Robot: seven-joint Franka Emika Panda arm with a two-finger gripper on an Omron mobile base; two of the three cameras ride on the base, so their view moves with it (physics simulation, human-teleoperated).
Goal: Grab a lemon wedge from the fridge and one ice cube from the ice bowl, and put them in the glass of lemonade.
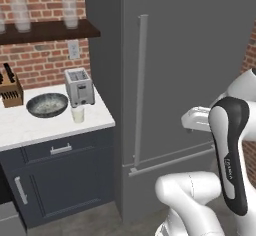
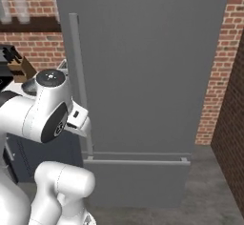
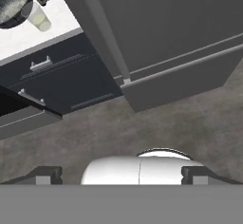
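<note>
Left base view, L to R: knife block (image 1: pixel 11 91) at far L of the white worktop (image 1: pixel 30 127), against the brick wall. Ice bowl (image 1: pixel 47 105) next, dark w/ speckled inside, sitting on worktop. Toaster (image 1: pixel 79 86) behind and R of the bowl. Glass of lemonade (image 1: pixel 78 114) just in front of toaster, just beside bowl's R rim, upright, pale drink inside. Shelf (image 1: pixel 50 30) above carries tall clear glasses (image 1: pixel 69 9). Dark cabinet (image 1: pixel 60 180) under worktop, drawer on top, door below.

Fridge (image 1: pixel 185 70) fills centre to R, grey, door shut, long vertical handle (image 1: pixel 140 87) near its L edge; lower drawer front closed too. Lemon wedge: can't see it, fridge closed.

Arm rises lower R, in front of fridge, not touching the handle.

Hand view: camera tilted, looks down at floor (image 3: pixel 156 128) by fridge base. Bowl (image 3: pixel 13 5) and glass (image 3: pixel 37 16) at top L corner, touching or nearly so. Gripper (image 3: pixel 122 174) at bottom edge; jaws wide apart, nothing between them.

Right base view: fridge (image 2: pixel 152 76) face-on, handle (image 2: pixel 80 81) at L, brick wall (image 2: pixel 219 66) to R.
</note>
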